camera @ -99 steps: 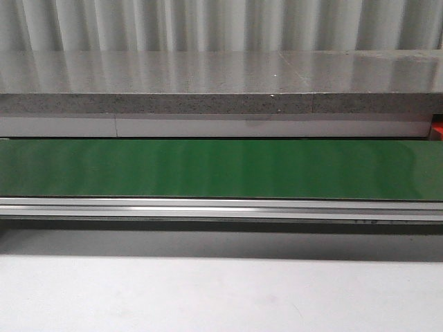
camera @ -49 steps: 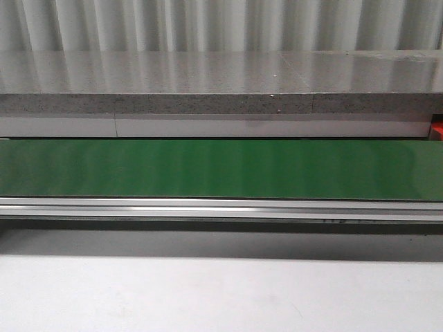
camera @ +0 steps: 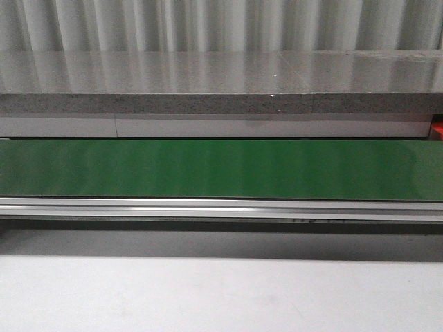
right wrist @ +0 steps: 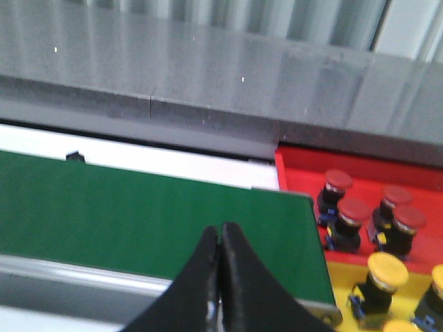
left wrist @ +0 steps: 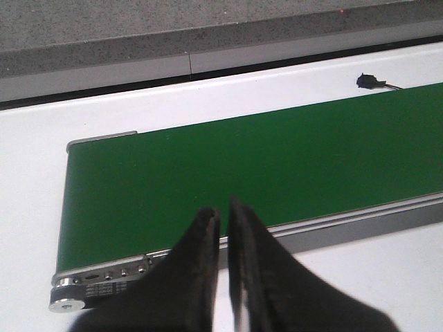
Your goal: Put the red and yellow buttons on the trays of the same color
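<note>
green rubbery belt (camera: 221, 169) runs flat across the front view, a silver rail (camera: 221, 207) along its near edge and a speckled grey ledge (camera: 221, 102) behind it. nothing rides on the belt that i can see. the white table (camera: 221, 294) lies in front.

from the left wrist, the left pincer (left wrist: 223, 218) hangs over the near edge of the belt close to its end roller (left wrist: 67, 303), its two dark fingers (left wrist: 204, 242) almost together, only a thin slit between them, holding nothing.

from the right wrist, the right pincer (right wrist: 220, 238) has its fingers pressed together, empty, above the other end of the belt. just past that end sits the red tray (right wrist: 360, 173) with four red buttons (right wrist: 353, 211) standing on black bases, grouped near each other. next to it is the yellow tray (right wrist: 339, 277), touching the red one, with yellow buttons (right wrist: 387, 266) in it; three show, i think, though two are cut off by the frame edge.
</note>
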Motion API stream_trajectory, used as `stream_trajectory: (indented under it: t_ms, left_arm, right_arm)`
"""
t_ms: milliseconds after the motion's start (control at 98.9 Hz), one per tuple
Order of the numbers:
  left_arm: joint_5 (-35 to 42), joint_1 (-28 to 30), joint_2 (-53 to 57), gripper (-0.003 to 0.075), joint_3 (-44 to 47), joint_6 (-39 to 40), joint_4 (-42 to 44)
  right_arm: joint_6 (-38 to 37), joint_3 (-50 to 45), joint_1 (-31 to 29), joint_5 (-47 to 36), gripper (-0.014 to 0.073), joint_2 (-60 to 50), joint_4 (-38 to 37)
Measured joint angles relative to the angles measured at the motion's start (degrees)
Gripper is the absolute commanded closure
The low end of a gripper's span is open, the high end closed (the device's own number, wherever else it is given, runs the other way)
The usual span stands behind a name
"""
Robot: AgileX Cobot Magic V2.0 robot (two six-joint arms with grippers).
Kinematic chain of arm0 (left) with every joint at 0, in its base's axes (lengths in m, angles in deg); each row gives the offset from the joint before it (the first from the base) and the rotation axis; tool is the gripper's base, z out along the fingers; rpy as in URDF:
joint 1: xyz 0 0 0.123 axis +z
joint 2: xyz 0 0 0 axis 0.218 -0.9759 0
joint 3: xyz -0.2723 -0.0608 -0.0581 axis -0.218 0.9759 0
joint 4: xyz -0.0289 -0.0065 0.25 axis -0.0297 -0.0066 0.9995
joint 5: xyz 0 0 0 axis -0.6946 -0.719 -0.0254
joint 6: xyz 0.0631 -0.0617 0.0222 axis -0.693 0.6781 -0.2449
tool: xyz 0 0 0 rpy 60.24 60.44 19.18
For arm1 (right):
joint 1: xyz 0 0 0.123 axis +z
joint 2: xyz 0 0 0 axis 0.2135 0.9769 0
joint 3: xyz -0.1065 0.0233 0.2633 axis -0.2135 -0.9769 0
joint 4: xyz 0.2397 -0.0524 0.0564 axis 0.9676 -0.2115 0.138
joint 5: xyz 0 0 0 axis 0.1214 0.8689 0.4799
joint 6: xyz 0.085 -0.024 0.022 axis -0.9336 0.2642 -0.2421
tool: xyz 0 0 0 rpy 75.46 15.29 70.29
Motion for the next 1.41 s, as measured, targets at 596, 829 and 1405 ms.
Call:
stream_trajectory:
  t_ms: [596,829,1405]
  left_arm:
    - [0.0,0.0,0.0,0.0726,0.0,0.0,0.0]
    - [0.0,0.0,0.0,0.0726,0.0,0.0,0.0]
    - [1.2,0.0,0.1,0.0726,1.0,0.0,1.3]
  right_arm:
    - [-2.0,-14.7,0.0,-19.3,0.0656,0.0,0.0]
    - [-2.0,-14.7,0.0,-19.2,0.0656,0.0,0.0]
    - [-2.1,-14.7,0.0,-19.2,0.0656,0.0,0.0]
